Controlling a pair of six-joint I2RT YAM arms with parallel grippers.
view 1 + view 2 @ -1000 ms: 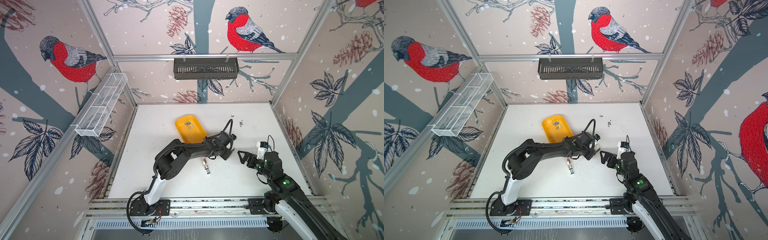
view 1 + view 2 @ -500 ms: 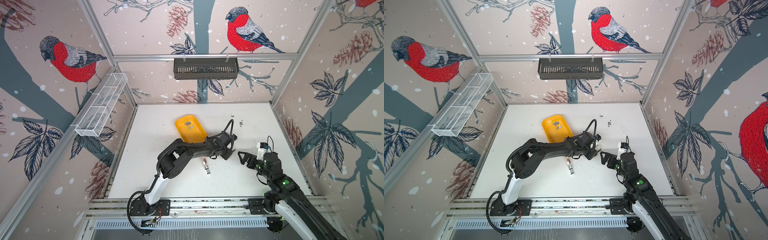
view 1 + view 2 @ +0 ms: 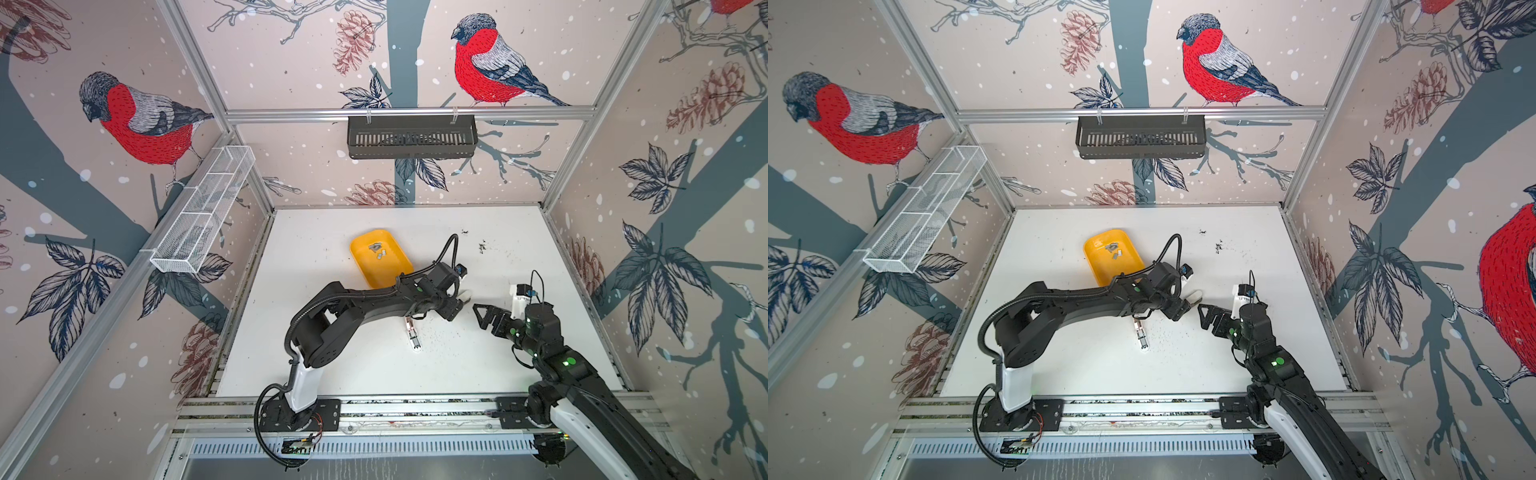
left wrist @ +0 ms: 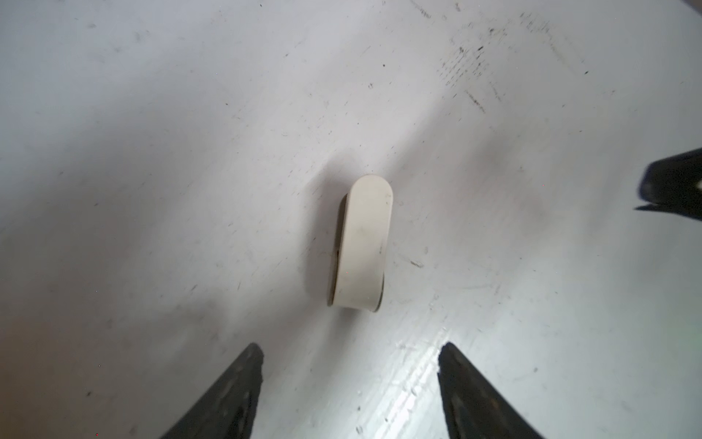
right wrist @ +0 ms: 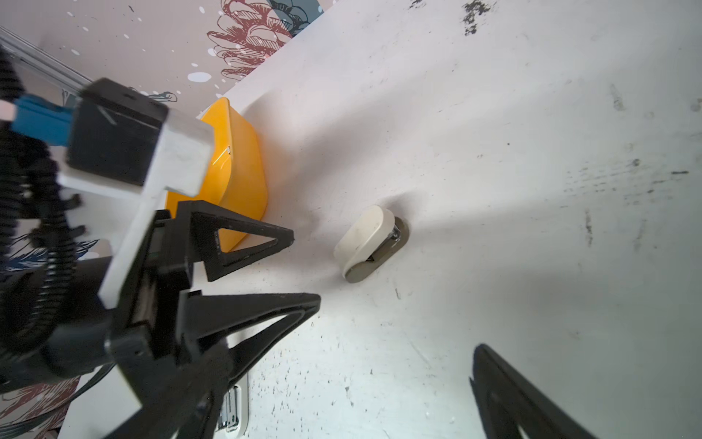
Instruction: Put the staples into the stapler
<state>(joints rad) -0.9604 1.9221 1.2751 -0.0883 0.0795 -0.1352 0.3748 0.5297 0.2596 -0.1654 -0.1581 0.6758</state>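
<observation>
A small cream stapler lies closed on the white table, seen in both top views and in the right wrist view. My left gripper is open just short of it, with nothing between its fingers. A second, white stapler lies opened flat, its metal track showing, beside the left arm. The staples are in the yellow tray. My right gripper is open and empty, facing the left gripper from the right.
A black slotted basket hangs on the back wall and a white wire basket on the left wall. Dark specks litter the table around the opened stapler. The aluminium rail runs along the front edge.
My left gripper's jaws have spread wider and the cream stapler now lies free on the table in front of them. The right arm has barely moved.
</observation>
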